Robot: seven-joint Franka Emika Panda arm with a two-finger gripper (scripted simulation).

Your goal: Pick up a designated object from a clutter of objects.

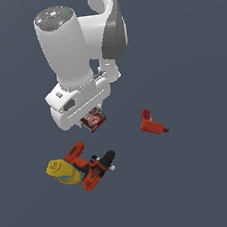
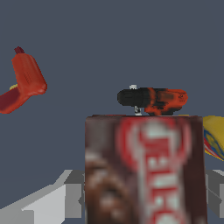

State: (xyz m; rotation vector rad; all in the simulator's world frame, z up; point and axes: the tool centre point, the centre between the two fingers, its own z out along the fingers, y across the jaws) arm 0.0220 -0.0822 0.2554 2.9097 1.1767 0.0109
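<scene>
The small brown and red box [image 1: 95, 120] with white lettering sits between the fingers of my gripper [image 1: 91, 117], just under the white hand. In the wrist view the box [image 2: 144, 166] fills the middle, and a grey finger [image 2: 72, 194] presses against each side of it. The gripper is shut on the box. I cannot tell how high the box is above the floor. The rest of the clutter lies apart from it.
The red and black power drill [image 1: 93, 166] [image 2: 153, 100] lies toward the front of the exterior view, touching the yellow bottle [image 1: 62, 172] [image 2: 214, 135]. The red L-shaped tool [image 1: 151, 123] [image 2: 24, 83] lies alone at the exterior view's right.
</scene>
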